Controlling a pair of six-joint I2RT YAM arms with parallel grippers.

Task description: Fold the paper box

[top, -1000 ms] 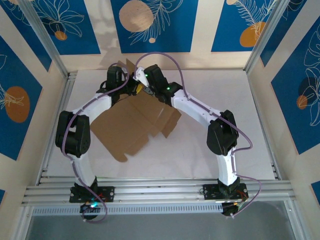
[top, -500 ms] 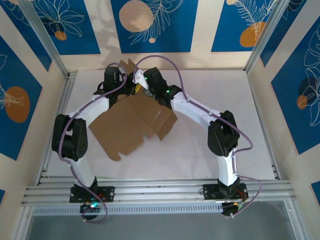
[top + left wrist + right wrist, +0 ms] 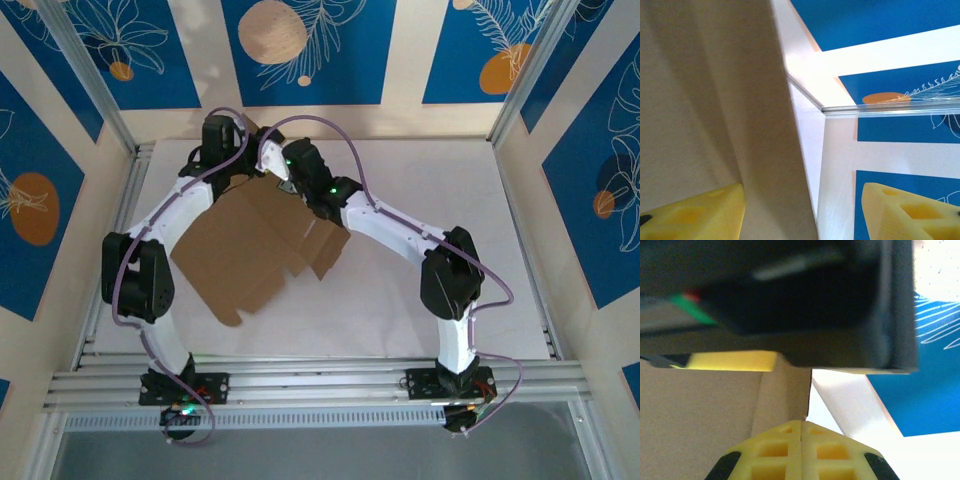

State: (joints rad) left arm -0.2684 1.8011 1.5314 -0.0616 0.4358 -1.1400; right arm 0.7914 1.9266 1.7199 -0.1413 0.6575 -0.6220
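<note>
Left gripper (image 3: pixel 240 148) near the back middle of worktop (image 3: pixel 500 250). In left wrist view the left gripper (image 3: pixel 803 190) has jaws spread, with a panel edge of the paper box (image 3: pixel 715 100) standing between the yellow fingers (image 3: pixel 695 212); the right one looks clear of the card, so no pinch. The paper box (image 3: pixel 240 250) is a flat die-cut brown sheet, skewed, centre-left on the worktop between the two arms. Most of it is lifted at a slope, and its far corner is up at the grippers by the back wall. Judged light and thin: panels fairly stiff, bending readily at the scored creases, likely to sag or swing if lifted by one corner. Plain surface, probably slick against the pads; edges dent easily. Best hold looks like a flap edge close to a crease, not mid-panel, with the other arm steadying the sheet. Right gripper (image 3: pixel 278 165) meets that same far corner. In right wrist view the right gripper (image 3: pixel 801 425) has jaws pressed together, tips just under a flap edge of the paper box (image 3: pixel 700 410); cannot tell if card is nipped in the seam.
</note>
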